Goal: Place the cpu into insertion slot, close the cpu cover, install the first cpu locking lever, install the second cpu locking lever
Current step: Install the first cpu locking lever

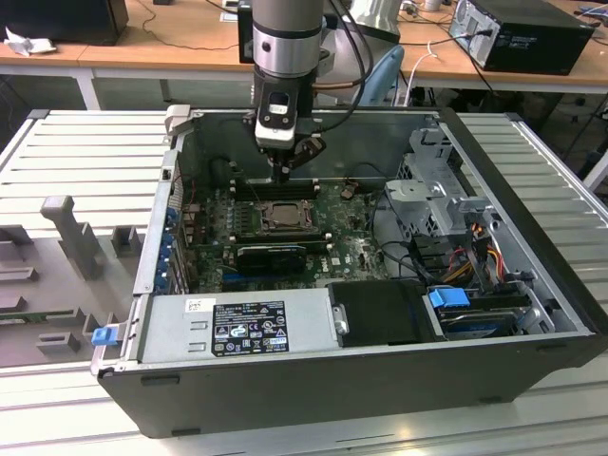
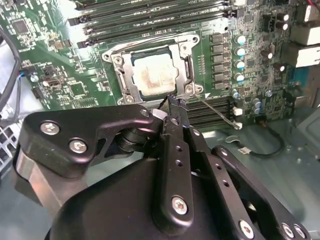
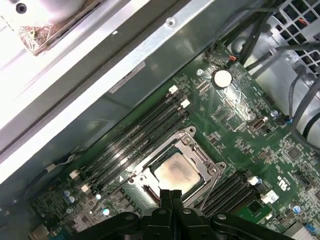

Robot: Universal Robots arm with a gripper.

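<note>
Your gripper [image 2: 175, 101] has its jaws pinched together on nothing visible, tips at the edge of the insertion slot [image 2: 114, 57]. The cpu [image 2: 154, 75] lies seated there with the cpu cover [image 2: 128, 75] down around it. One locking lever [image 2: 216, 111] looks unlatched, angling out over the memory slots [image 2: 202, 120], so I judge the levers remain.

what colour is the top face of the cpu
Pale tan-silver with a brownish smudge; the cpu shows best in the second wrist view.

The cpu [image 2: 155, 75] lies in the insertion slot [image 2: 116, 59], with the cpu cover [image 2: 186, 62] flat around its edges. In the exterior view the gripper [image 1: 280, 174] hangs over the slot's far edge. The power supply [image 1: 237, 328] sits along the case's near wall, and the drive cage [image 1: 427, 190] is at the exterior view's right.
</note>
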